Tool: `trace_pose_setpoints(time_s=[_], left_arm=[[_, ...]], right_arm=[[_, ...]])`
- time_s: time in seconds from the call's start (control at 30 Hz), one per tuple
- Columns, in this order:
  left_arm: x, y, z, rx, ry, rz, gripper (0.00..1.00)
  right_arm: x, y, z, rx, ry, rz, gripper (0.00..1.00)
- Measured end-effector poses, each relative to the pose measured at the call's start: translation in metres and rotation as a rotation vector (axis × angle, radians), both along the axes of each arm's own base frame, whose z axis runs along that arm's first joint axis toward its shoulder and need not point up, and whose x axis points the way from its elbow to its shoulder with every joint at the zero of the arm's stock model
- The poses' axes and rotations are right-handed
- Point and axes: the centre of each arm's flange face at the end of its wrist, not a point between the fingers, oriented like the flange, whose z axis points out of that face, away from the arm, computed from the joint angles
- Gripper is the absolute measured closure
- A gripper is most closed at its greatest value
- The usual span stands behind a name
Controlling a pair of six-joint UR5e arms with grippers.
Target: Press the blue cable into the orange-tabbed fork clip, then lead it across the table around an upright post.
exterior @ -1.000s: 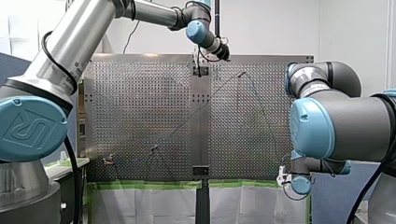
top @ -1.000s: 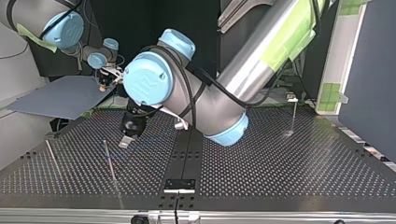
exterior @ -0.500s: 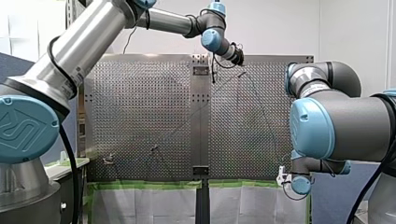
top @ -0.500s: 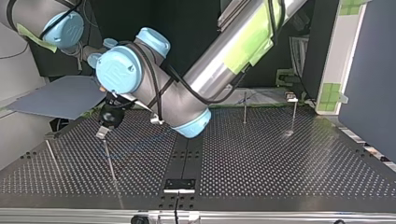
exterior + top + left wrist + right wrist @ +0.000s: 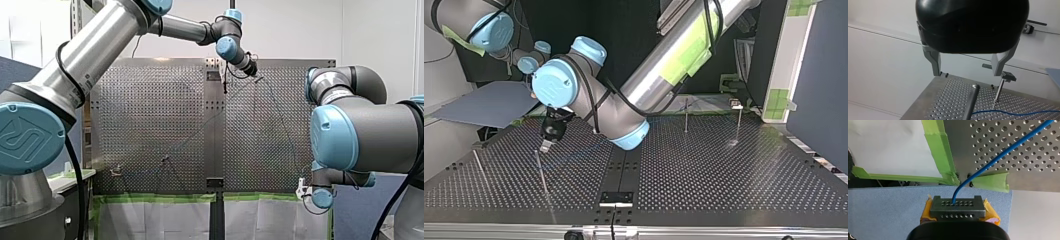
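Left gripper [image 5: 967, 73] spread, post [image 5: 970, 102] ahead — right gripper [image 5: 958, 203] pinches cable [image 5: 998, 158] off-table [image 5: 1023, 180].

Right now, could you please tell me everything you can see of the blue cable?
The blue cable is a thin, smooth strand, plastic-sheathed by its look. It is pinched in my right gripper, which is shut on it. From there it curves past the green tape and runs straight across the perforated table. In the left wrist view it lies flat near a thin post.
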Motion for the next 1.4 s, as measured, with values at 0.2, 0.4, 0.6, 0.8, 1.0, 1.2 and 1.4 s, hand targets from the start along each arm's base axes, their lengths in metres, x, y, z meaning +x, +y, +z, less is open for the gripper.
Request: trace_pose_setpoints(time_s=[0.2, 0.4, 0.6, 0.8, 1.0, 1.2, 1.4], left_arm=[[0.0, 0.003, -0.019, 0.027, 0.027, 0.003, 0.0], [0.003, 0.007, -0.026, 0.038, 0.038, 0.009, 0.0], [0.003, 0.009, -0.026, 0.047, 0.035, 0.027, 0.0], [0.004, 0.011, -0.027, 0.059, 0.032, 0.048, 0.0], [0.005, 0.012, -0.027, 0.061, 0.031, 0.052, 0.0], [0.005, 0.012, -0.026, 0.061, 0.031, 0.053, 0.0], [0.005, 0.012, -0.026, 0.062, 0.03, 0.056, 0.0]], right_arm=[[-0.002, -0.001, 0.0, -0.002, -0.004, -0.003, 1.0], [-0.002, -0.001, 0.0, -0.001, -0.008, 0.001, 1.0], [-0.002, -0.001, 0.0, 0.0, -0.009, 0.005, 1.0], [0.001, 0.0, 0.0, 0.001, -0.01, 0.009, 1.0], [0.001, 0.0, 0.0, 0.001, -0.01, 0.01, 1.0], [0.001, 0.0, 0.0, 0.001, -0.01, 0.01, 1.0], [0.001, 0.0, 0.0, 0.001, -0.01, 0.01, 1.0]])
